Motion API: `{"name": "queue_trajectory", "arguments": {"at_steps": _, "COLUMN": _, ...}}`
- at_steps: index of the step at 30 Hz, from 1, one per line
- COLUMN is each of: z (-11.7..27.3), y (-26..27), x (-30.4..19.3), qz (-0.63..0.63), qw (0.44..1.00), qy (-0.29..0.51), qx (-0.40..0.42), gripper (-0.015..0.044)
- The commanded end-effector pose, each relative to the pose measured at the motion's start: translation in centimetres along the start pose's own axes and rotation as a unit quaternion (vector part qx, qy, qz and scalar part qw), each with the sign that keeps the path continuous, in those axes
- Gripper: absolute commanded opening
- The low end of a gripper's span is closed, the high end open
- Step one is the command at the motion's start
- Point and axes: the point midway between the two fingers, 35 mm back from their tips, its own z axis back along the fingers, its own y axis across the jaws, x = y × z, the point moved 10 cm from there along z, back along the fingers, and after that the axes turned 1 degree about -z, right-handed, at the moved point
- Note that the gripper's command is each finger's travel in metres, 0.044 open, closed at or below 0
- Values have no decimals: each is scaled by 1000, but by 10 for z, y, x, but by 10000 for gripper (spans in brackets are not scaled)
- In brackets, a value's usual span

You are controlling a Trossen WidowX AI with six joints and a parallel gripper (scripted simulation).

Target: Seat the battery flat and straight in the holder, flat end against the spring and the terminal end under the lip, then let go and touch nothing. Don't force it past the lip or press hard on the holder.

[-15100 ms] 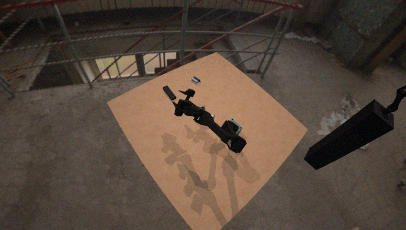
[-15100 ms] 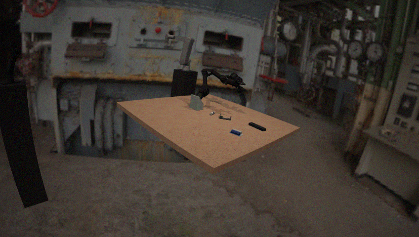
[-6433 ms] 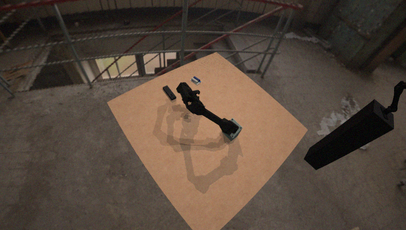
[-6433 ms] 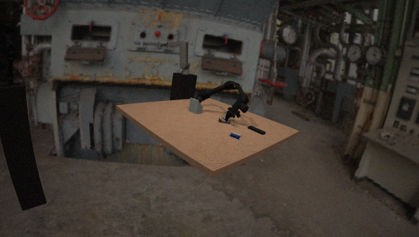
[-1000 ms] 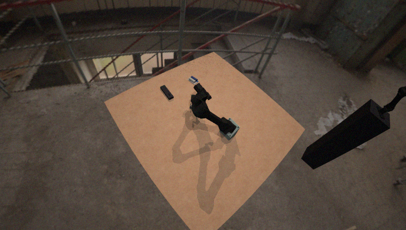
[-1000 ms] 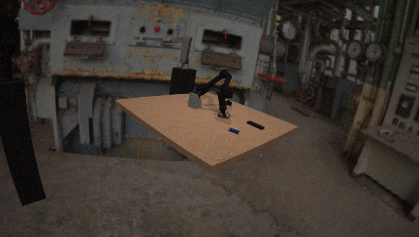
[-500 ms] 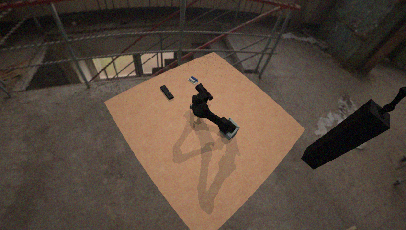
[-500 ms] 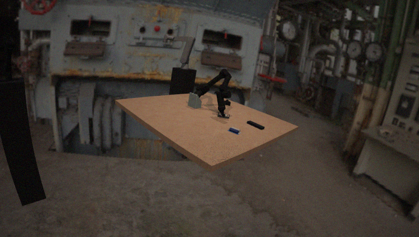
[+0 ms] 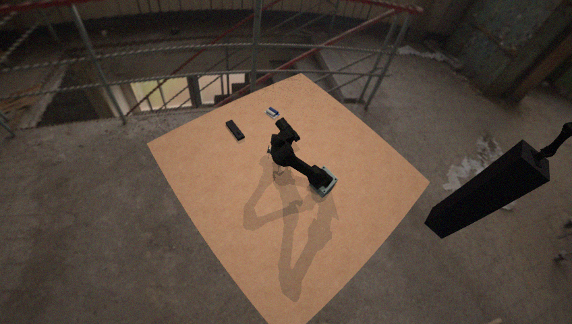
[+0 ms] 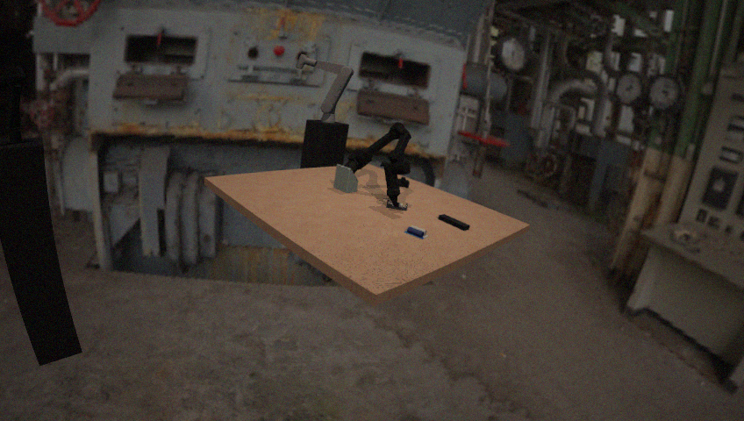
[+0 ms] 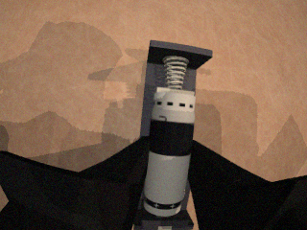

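The battery [image 11: 168, 168] [image 10: 398, 207], white with a black band, lies lengthwise over the dark holder [image 11: 192, 54] in the wrist view. Its upper end meets the coil spring [image 11: 176, 72], which spans the space to the holder's end wall. Its lower end is close to the opposite end piece [image 11: 163, 223]. Whether it is under the lip or lies fully flat cannot be told. My gripper [image 11: 168, 145] [image 10: 395, 203] is low over the holder, shut on the battery, a dark finger on each side. The fingertips' contact is partly hidden. In the top view the arm hides most of the holder.
A long black block [image 9: 235, 130] [image 10: 454, 222] and a small blue-and-white item [image 9: 273, 110] [image 10: 416, 231] lie on the tan table [image 9: 361, 160] [image 10: 313, 208], beyond the holder from the arm base. The arm's base stands on a grey-green mount [image 9: 330, 185] [image 10: 345, 179].
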Motion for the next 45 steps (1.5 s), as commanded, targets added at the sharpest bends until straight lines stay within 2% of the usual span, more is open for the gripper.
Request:
{"name": "queue_trajectory", "arguments": {"at_steps": 1, "z": 0, "y": 0, "x": -1, "qz": 0, "qw": 1000, "qy": 2, "qx": 0, "gripper": 182}}
{"name": "queue_trajectory", "arguments": {"at_steps": 19, "z": 14, "y": -1, "x": 5, "qz": 0, "qw": 1000, "qy": 0, "qx": 0, "gripper": 182}}
{"name": "queue_trajectory", "arguments": {"at_steps": 22, "z": 21, "y": -4, "x": 5, "qz": -5, "qw": 1000, "qy": 4, "qx": -1, "gripper": 261}}
{"name": "queue_trajectory", "arguments": {"at_steps": 29, "z": 67, "y": -9, "x": 20, "qz": -1, "qw": 1000, "qy": 3, "qx": -2, "gripper": 440}}
{"name": "queue_trajectory", "arguments": {"at_steps": 33, "z": 85, "y": -11, "x": 20, "qz": 0, "qw": 1000, "qy": 1, "qx": -1, "gripper": 440}}
{"name": "queue_trajectory", "arguments": {"at_steps": 45, "z": 85, "y": -11, "x": 20, "qz": 0, "qw": 1000, "qy": 1, "qx": -1, "gripper": 440}}
